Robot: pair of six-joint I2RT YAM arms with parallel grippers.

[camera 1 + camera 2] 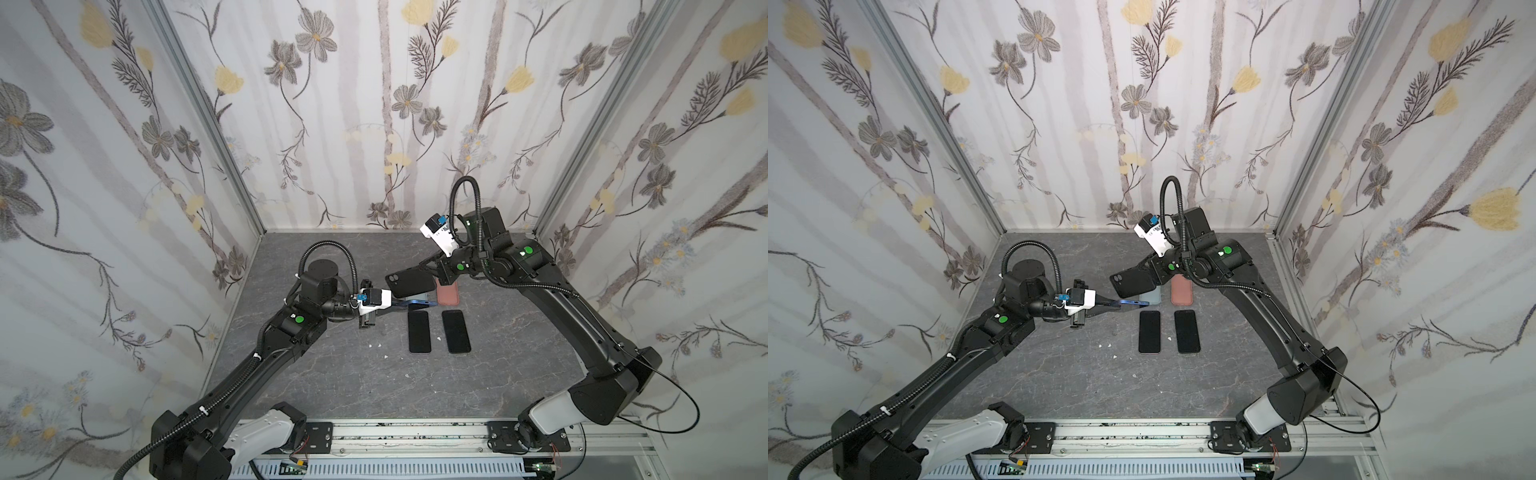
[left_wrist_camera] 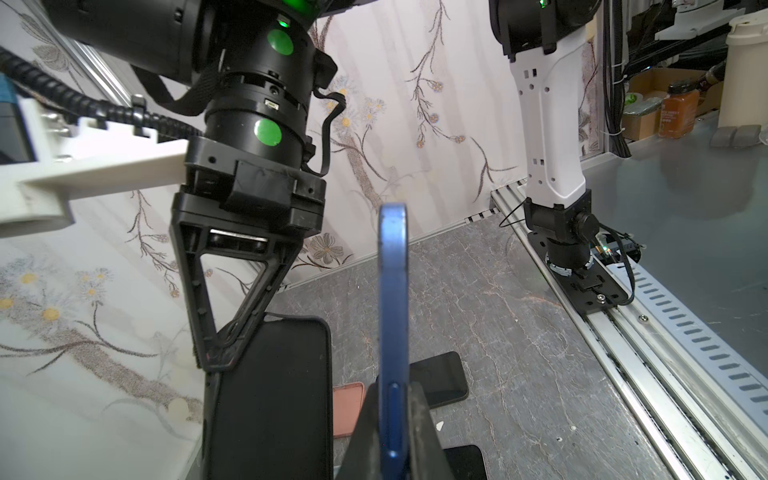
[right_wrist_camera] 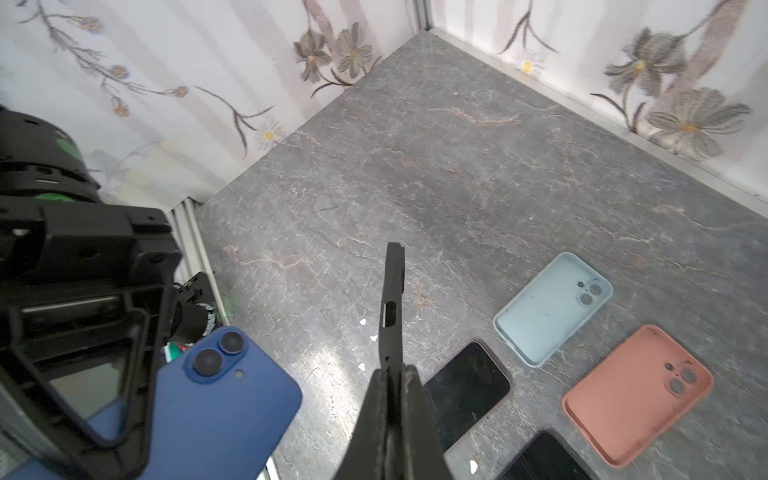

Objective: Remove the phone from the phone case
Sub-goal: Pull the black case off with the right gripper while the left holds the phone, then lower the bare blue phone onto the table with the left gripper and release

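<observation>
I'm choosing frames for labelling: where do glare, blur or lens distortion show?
Right wrist view: a pale glare patch on the tabletop. Left wrist view: the blue phone blurs nearest the lens. Both top views: sharp, evenly lit, walls splayed by the wide lens.

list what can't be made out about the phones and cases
- Light blue case: both top views, mostly behind the black case and blue phone.
- Blue phone's screen: unseen; right wrist view shows its back, left wrist view its edge.
- Pink case: top views, far end under right arm.
- One black phone: right wrist view, cut by the picture's edge.
</observation>
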